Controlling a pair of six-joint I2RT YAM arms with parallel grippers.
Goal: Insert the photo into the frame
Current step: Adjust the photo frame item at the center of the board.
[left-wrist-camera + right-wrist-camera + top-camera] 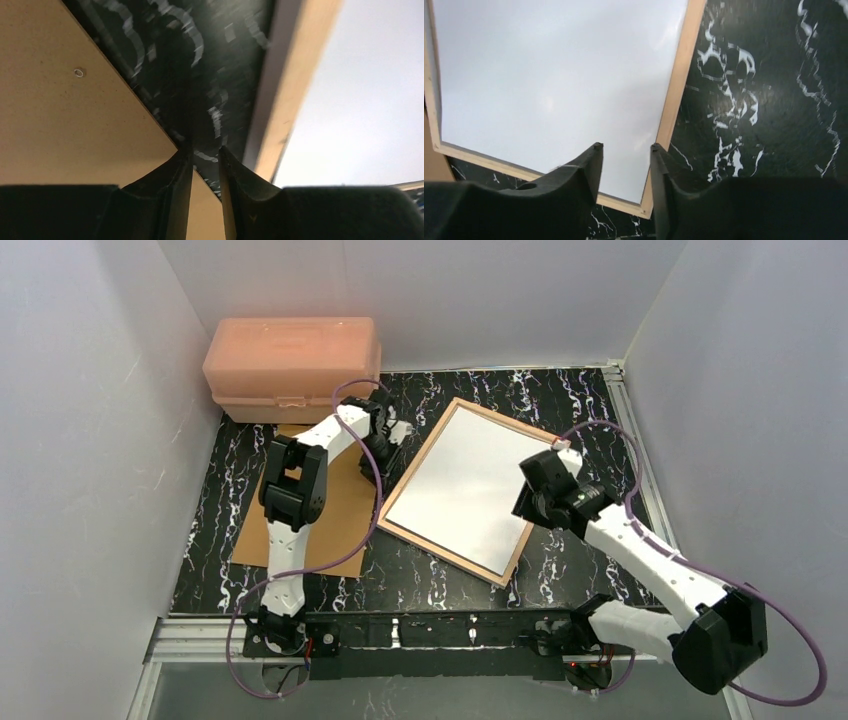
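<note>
The frame [420, 462] lies flat at the table's middle, light tan wood edge up. A plain white sheet, the photo [465, 485] back up, fills its opening. My right gripper [528, 502] hovers over the frame's right edge. In the right wrist view the gripper [625, 146] is open and empty, with the tan edge [674, 100] and the white sheet [549, 75] beneath. My left gripper [395, 435] is low by the frame's left edge. In the left wrist view the gripper [206, 150] is narrowly open and empty, with the frame's edge [295, 90] to its right.
A loose brown backing board [340, 520] lies left of the frame; its right edge is under the left fingers. A pink plastic box [290, 365] stands at the back left. The black marbled table [600, 410] is walled on three sides.
</note>
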